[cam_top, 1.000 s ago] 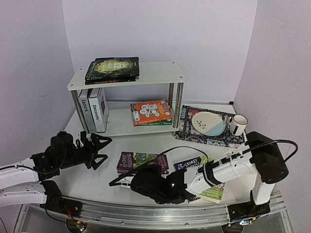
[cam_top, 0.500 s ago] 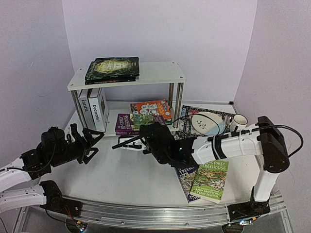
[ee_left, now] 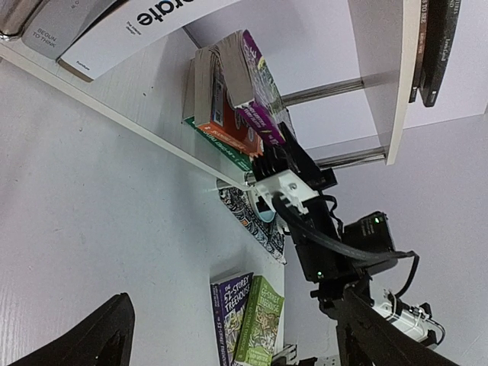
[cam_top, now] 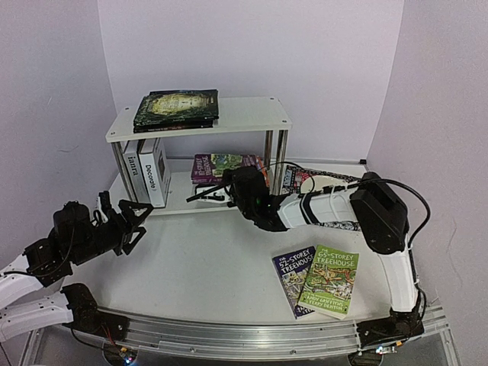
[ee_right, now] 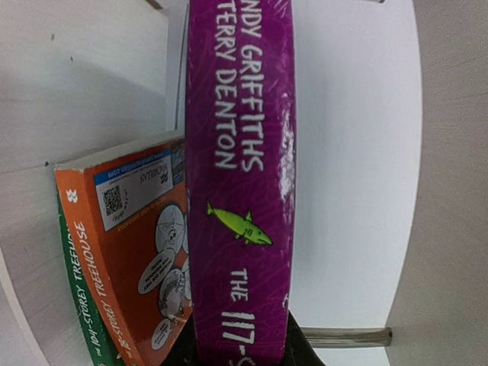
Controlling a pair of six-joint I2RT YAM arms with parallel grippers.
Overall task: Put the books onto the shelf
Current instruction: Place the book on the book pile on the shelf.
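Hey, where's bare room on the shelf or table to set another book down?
The top board's right half, beside the dark books, is bare. The lower board has a gap between the white hardbacks and the orange stack under the purple book. The table is open between left gripper and the Treehouse paperbacks. Crowded around the patterned mat.

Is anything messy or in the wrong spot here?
Yes. A green paperback lies flat on the table, overlapping a blue paperback; neither is on the shelf. The right gripper holds a purple book tilted over the orange book on the lower board.
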